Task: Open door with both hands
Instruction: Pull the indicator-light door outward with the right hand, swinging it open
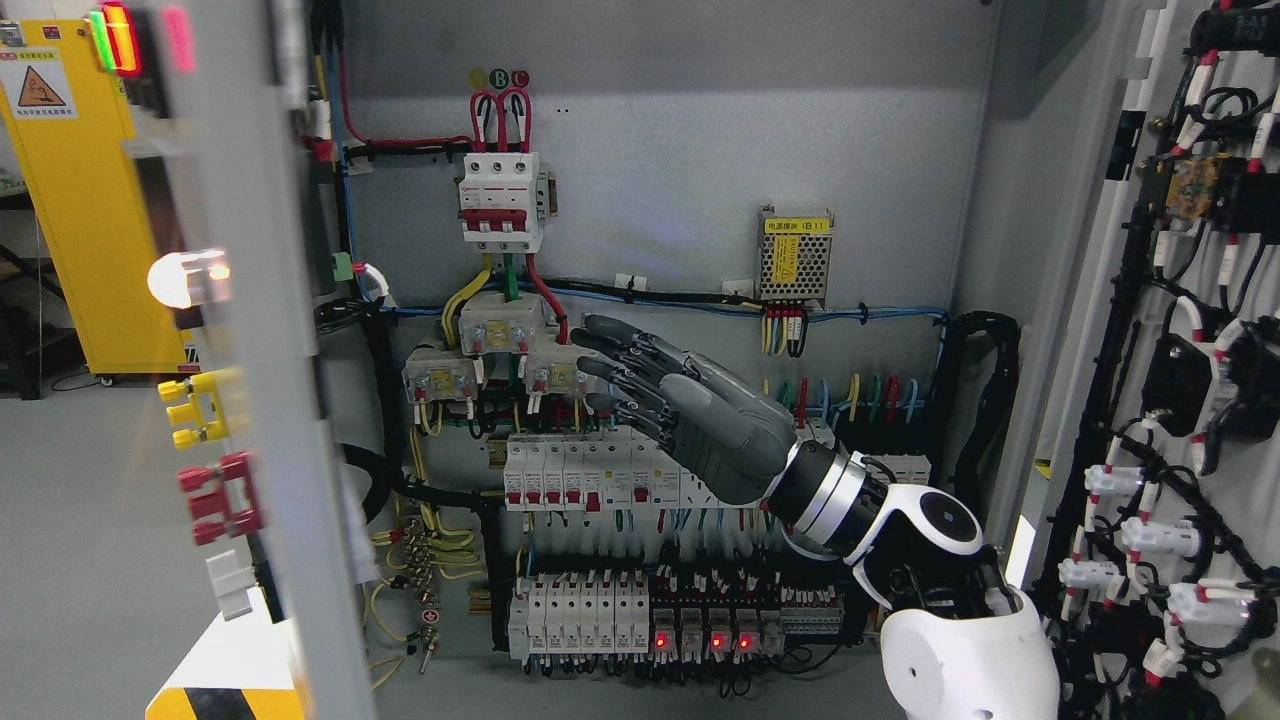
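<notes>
The electrical cabinet stands open. Its left door (pixel 240 400) is swung out at the left, edge-on, with lamps and coloured switches on it. Its right door (pixel 1180 400) is swung out at the right, its inner face full of wiring. My right hand (pixel 640 385) comes in from the lower right and hovers in front of the cabinet's middle, over the breaker rows (pixel 580 480). Its fingers are spread and extended to the left, holding nothing and touching neither door. My left arm is out of view.
Inside are a red three-pole breaker (pixel 500 200), a meshed power supply (pixel 795 255), lower relays with red lights (pixel 700 640) and cable bundles. A yellow cabinet (pixel 75 200) stands behind at the far left, on grey floor.
</notes>
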